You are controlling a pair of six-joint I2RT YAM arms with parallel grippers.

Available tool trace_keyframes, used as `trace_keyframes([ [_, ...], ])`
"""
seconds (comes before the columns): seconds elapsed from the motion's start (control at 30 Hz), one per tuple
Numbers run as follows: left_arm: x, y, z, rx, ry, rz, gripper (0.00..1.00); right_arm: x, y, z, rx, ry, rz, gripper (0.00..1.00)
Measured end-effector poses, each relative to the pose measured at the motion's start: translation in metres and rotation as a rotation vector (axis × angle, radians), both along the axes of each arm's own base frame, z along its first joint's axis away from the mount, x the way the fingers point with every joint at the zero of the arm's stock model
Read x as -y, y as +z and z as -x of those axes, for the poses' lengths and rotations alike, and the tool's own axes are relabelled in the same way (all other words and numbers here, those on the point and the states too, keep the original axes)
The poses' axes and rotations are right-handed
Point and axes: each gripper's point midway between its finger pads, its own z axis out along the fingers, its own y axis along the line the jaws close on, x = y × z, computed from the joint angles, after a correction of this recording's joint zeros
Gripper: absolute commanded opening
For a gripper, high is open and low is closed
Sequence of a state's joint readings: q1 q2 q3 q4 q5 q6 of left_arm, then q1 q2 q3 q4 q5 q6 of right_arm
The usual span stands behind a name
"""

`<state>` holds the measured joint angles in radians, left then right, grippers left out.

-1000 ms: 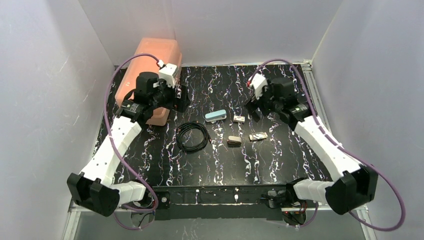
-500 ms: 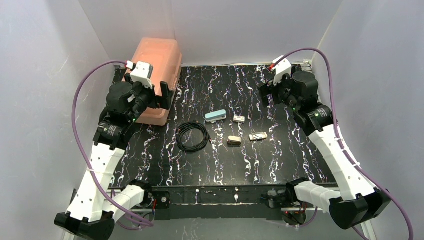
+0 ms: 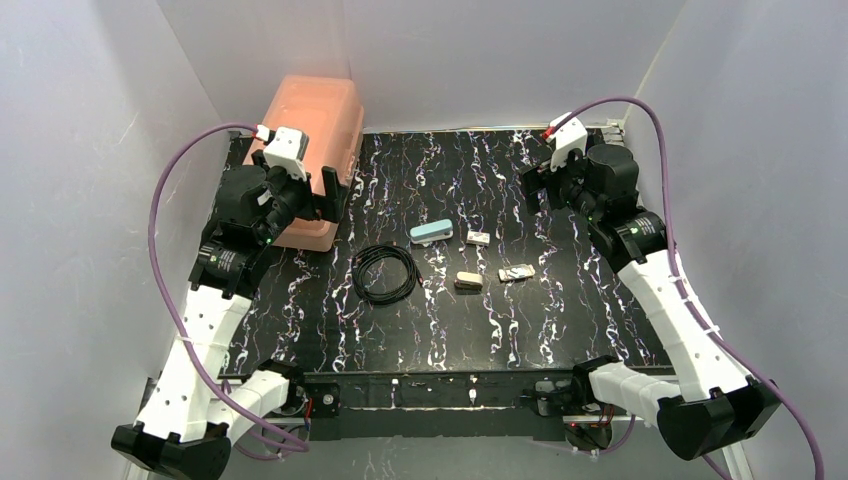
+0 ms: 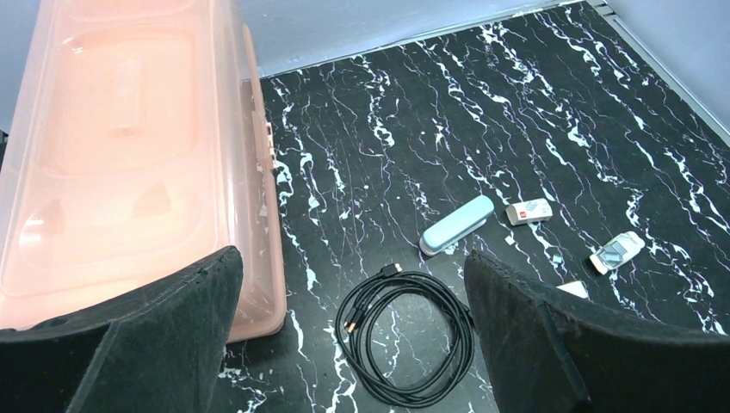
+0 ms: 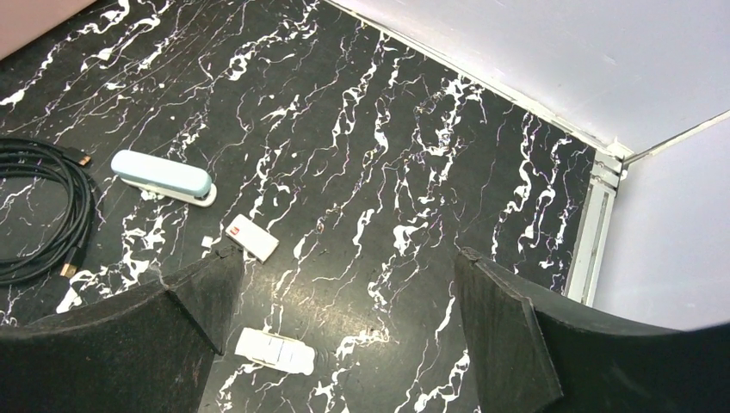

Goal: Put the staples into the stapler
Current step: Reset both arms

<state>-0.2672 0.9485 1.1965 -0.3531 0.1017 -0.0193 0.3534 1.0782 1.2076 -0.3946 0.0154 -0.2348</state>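
The light-blue stapler [image 3: 431, 232] [image 4: 456, 225] [image 5: 163, 178] lies closed on the black marbled table, mid-table toward the back. The staples [image 3: 517, 272] [image 4: 617, 252] [image 5: 275, 351] are a small silvery strip in a pale sleeve, to the right of the stapler and nearer the front. My left gripper [image 3: 328, 190] [image 4: 351, 258] hangs open and empty beside the pink box, left of the stapler. At the far right my right gripper [image 3: 532, 188] [image 5: 349, 258] is open and empty, above the table and behind the staples.
A pink translucent box [image 3: 305, 160] [image 4: 129, 155] stands at the back left. A coiled black cable [image 3: 385, 273] [image 4: 409, 335] lies left of centre. A small white block [image 3: 478, 238] [image 5: 251, 237] sits right of the stapler, and a tan piece [image 3: 468, 281] just in front of it.
Both arms have drawn back and up from the middle of the table, the left toward the pink box, the right toward the far right corner. The objects have not moved.
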Motion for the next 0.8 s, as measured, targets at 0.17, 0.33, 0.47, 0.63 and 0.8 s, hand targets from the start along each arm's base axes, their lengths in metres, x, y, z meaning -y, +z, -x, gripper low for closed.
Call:
trace_keyframes([
  [0.17, 0.0, -0.006, 0.0, -0.014, -0.003, 0.0, 0.99, 0.0, -0.005, 0.0, -0.015, -0.008, -0.012, 0.99],
  [0.33, 0.001, -0.012, 0.0, -0.029, -0.006, 0.001, 0.99, 0.002, -0.005, -0.001, -0.022, -0.029, -0.031, 0.99],
  [0.47, 0.002, -0.013, -0.001, -0.032, -0.006, 0.005, 0.99, 0.005, -0.004, -0.003, -0.02, -0.05, -0.037, 0.99],
  [0.63, 0.004, -0.014, -0.003, -0.039, -0.01, 0.012, 0.99, 0.008, -0.004, -0.003, -0.021, -0.067, -0.04, 0.99],
  [0.8, 0.005, -0.019, -0.007, -0.056, -0.008, 0.015, 0.98, 0.008, -0.005, -0.004, -0.027, -0.079, -0.05, 0.99],
])
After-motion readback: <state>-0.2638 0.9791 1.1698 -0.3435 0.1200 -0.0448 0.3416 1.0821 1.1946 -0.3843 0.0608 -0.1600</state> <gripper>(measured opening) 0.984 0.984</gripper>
